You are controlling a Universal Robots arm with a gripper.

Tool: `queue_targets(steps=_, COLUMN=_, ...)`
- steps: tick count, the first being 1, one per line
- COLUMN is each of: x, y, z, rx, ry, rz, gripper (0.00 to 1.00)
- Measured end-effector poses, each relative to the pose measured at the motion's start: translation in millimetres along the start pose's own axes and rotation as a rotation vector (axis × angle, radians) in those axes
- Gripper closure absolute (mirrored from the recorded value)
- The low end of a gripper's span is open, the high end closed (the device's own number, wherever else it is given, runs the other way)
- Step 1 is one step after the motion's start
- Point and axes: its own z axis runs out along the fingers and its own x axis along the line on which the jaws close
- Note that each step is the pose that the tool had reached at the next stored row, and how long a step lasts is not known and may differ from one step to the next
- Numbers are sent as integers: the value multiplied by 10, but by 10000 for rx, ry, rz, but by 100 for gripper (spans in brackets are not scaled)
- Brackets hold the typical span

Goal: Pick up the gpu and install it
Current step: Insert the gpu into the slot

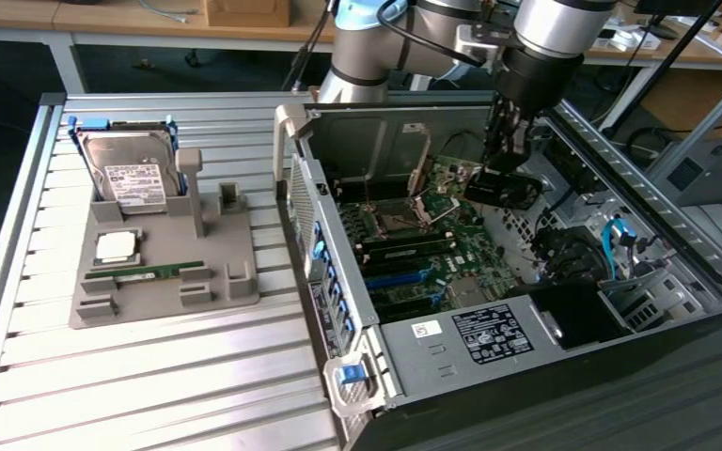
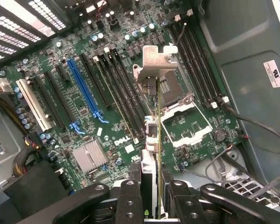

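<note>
A slatted metal desk (image 1: 148, 376) carries a grey tray (image 1: 161, 291) on the exterior view's left and an open computer case (image 1: 336, 235) on its right. A hard drive (image 1: 129, 174) stands at the tray's far end, and a memory stick (image 1: 161, 270) lies nearer the front. The arm (image 1: 549, 38) reaches down from the far side into the case, with the hand (image 1: 502, 183) low over the board (image 1: 431, 249). In the wrist view the hand (image 2: 156, 191) is clenched on the gpu (image 2: 157, 140). The card is seen edge-on, pinched between the two dark fingers (image 2: 130, 196) and pointing away from them towards the board (image 2: 84, 107). Its silvery bracket (image 2: 156, 58) is at the end far from the hand. The gpu hangs over the strip between the black slots and the open metal socket frame (image 2: 184, 123), well apart from the blue slot (image 2: 86, 91). Whether it touches the board I cannot tell.
</note>
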Motion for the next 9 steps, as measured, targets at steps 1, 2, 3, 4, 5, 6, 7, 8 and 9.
queue_targets(steps=1, x=0, y=0, z=1, rx=-4, ry=-6, rz=-125, gripper=73)
queue_targets(steps=2, x=0, y=0, z=1, rx=-8, ry=-12, rz=-276, gripper=73)
queue_targets(steps=3, x=0, y=0, z=1, rx=-10, ry=-16, rz=-345, gripper=73)
queue_targets(steps=4, x=0, y=0, z=2, rx=-14, ry=-21, rz=-470, gripper=73)
queue_targets(steps=5, x=0, y=0, z=2, rx=-20, ry=-29, rz=-641, gripper=73)
queue_targets(steps=6, x=0, y=0, z=3, rx=-25, ry=-38, rz=-819, gripper=73)
queue_targets(steps=7, x=0, y=0, z=3, rx=-26, ry=-39, rz=-860, gripper=73)
queue_targets(steps=8, x=0, y=0, z=3, rx=-27, ry=-40, rz=-883, gripper=73)
queue_targets(steps=9, x=0, y=0, z=3, rx=-28, ry=-42, rz=-911, gripper=73)
